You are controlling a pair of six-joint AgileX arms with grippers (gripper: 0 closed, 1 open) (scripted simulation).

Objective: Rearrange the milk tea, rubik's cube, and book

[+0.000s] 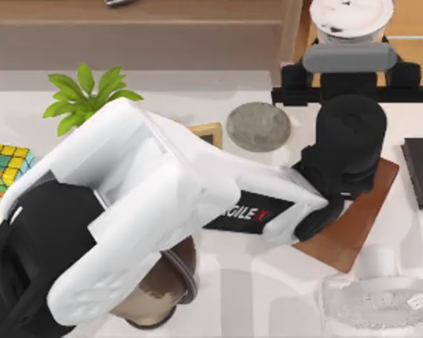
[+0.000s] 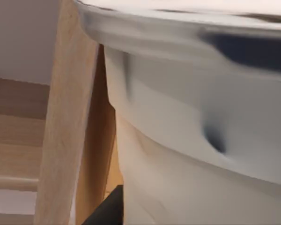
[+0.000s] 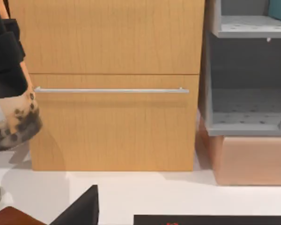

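Holding the milk tea [image 1: 350,20] clamped in my left gripper [image 1: 349,60], I have it lifted at the table's far right edge, behind and to the right of the round grey coaster [image 1: 258,127]. A squeezed cup could slip or tip. My right arm is parked; its fingers I cannot tell.
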